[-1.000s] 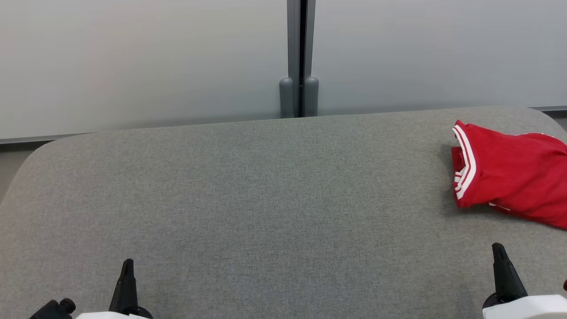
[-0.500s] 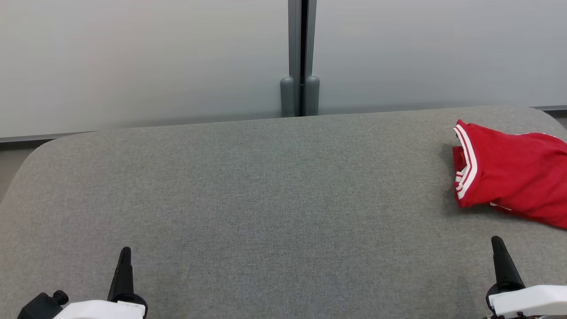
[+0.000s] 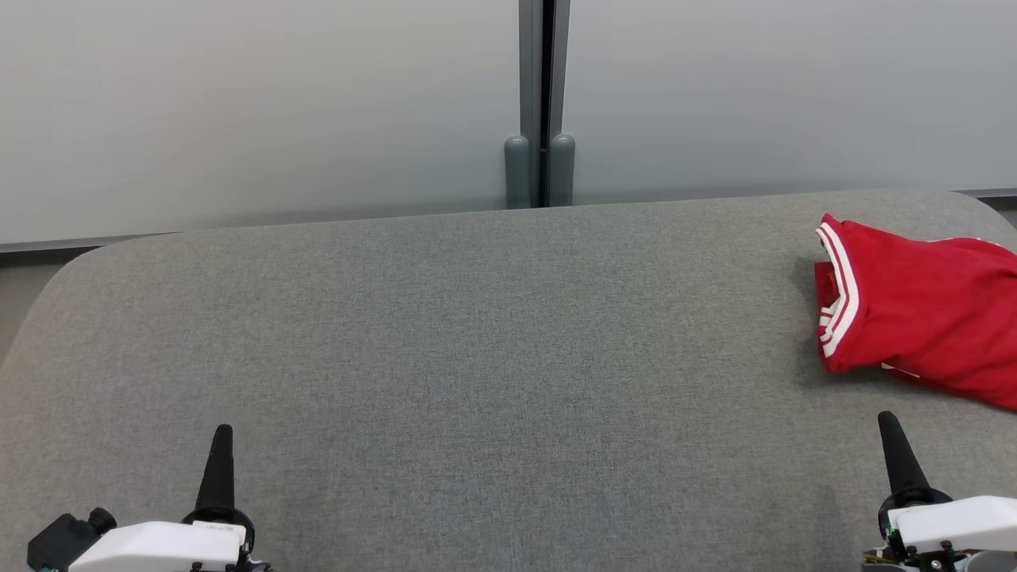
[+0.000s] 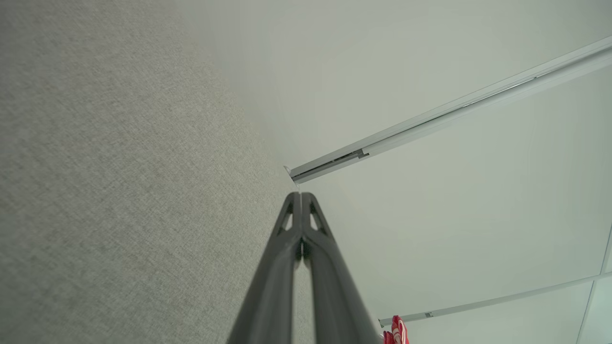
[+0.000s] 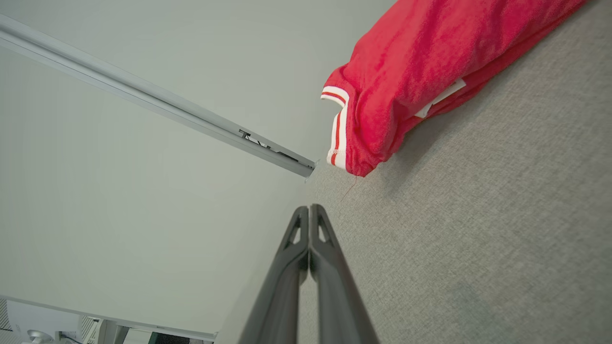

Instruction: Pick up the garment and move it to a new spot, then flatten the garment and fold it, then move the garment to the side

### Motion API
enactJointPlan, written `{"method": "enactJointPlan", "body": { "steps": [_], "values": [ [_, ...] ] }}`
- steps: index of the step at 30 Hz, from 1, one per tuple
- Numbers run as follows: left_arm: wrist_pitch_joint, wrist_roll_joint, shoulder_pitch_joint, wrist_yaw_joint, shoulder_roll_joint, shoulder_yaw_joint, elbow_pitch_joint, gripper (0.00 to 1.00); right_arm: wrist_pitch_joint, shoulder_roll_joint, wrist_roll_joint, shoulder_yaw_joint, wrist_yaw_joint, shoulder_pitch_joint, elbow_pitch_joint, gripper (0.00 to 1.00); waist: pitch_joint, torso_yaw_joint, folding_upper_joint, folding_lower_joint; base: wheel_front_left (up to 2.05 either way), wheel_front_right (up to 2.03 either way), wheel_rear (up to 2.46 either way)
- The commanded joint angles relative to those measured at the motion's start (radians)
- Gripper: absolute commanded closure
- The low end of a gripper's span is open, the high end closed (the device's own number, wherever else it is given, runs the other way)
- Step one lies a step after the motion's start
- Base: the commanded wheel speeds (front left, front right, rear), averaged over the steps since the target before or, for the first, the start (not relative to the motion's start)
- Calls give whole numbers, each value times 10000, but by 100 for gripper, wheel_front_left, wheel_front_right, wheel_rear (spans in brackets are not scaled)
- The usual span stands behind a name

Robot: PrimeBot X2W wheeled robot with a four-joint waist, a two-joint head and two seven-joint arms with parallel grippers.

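Across the grey felt-topped desk (image 3: 477,357) nothing of the surface or the cloth has shifted over the last second; the faint slide of the whole head view is the camera's own. The red garment (image 3: 914,318) with white stripes lies at 3 o'clock, at the desk's right side, in a compact, doubled-over bundle, just as it lay a second ago. What has changed is smaller: both arms have crept toward 12 o'clock. The right gripper (image 3: 887,421) at 5 o'clock is now nearer the garment's near edge yet clear of it, while the left gripper (image 3: 222,435) at 7 o'clock is well apart from it. Each gripper is clenched, fingers pressed tip to tip, grasping nothing. For the task this settles little: a bundle at the side fits a garment waiting to be picked up as well as one folded and set aside, and the arms' small advance does not decide between them. The head view's right edge cuts the garment off, so its full outline and the neatness of any fold cannot be judged. A white patch (image 5: 440,98) under its lower edge may be a label, too small to read, and a thin red thread (image 5: 348,188) trails from its corner.
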Motion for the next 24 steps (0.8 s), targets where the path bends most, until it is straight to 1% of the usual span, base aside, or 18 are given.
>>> {"method": "enactJointPlan", "body": {
  "steps": [1,24],
  "values": [
    [69,-215,-330,-59,68,68,-116,100,73,-45,250,-53,4,-219,-52,100,2,2,0,0,0,0,0],
    [607,-2136,-738,-143,91,195,-143,100,637,41,2327,-227,4,-641,153,100,48,44,0,0,0,0,0]
  ]
}}
